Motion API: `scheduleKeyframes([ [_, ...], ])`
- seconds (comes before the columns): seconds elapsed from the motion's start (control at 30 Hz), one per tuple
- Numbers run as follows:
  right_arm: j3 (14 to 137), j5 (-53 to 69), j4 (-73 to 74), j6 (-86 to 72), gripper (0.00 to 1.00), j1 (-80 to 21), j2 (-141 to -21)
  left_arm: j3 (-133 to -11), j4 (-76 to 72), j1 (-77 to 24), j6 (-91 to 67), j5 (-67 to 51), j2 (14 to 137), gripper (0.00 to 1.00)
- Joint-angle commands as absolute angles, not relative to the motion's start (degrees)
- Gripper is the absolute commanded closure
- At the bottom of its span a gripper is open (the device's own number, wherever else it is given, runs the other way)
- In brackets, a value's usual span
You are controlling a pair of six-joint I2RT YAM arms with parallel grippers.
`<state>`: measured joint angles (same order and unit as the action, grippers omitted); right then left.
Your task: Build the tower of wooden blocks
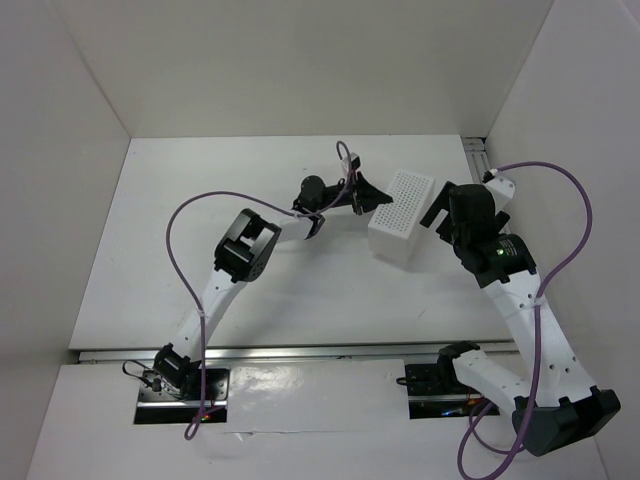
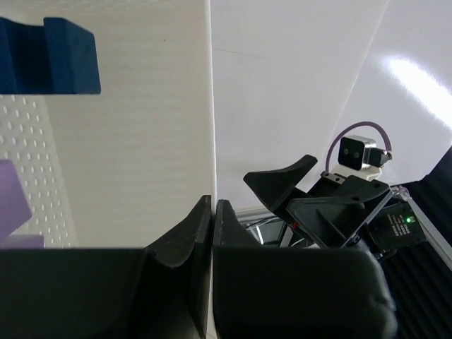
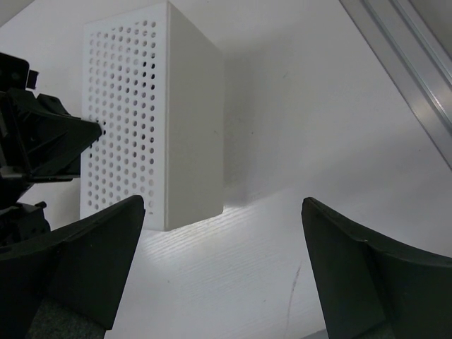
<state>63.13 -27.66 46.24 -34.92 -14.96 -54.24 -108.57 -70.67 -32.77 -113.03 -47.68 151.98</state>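
Purple blocks [image 2: 13,201] and a dark blue block [image 2: 53,56] show inside the white perforated box [image 1: 402,213] on my left wrist view. My left end effector [image 2: 212,212] pinches the box's thin wall at its left side. Just right of the box, above the table [image 1: 300,290], my right end effector [image 3: 222,205] hangs spread wide, holding nothing.
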Motion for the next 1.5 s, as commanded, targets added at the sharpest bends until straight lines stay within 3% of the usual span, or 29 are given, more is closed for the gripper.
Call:
scheduleKeyframes([
  [0.0, 63.7, -29.3, 47.5, -35.4, 0.01, -14.7, -54.1, -111.0, -102.7, -32.3, -125.5, -46.6, 151.3, 1.0],
  [0.7, 64.8, -29.3, 47.5, -35.4, 0.01, -14.7, -54.1, -119.3, -98.2, -34.5, -124.5, -47.6, 154.1, 1.0],
  [0.9, 64.8, -28.7, 47.5, -35.4, 0.01, -14.7, -54.1, -116.5, -98.2, -35.1, -122.7, -49.6, 151.6, 1.0],
  [1.27, 71.7, -28.2, 49.7, -33.8, 0.01, -14.7, -55.7, -119.4, -103.0, -35.6, -125.7, -50.4, 151.7, 1.0],
  [1.47, 75.6, -28.7, 51.0, -32.6, 0.01, -14.7, -55.7, -118.0, -98.5, -33.5, -124.5, -58.6, 147.0, 1.0],
])
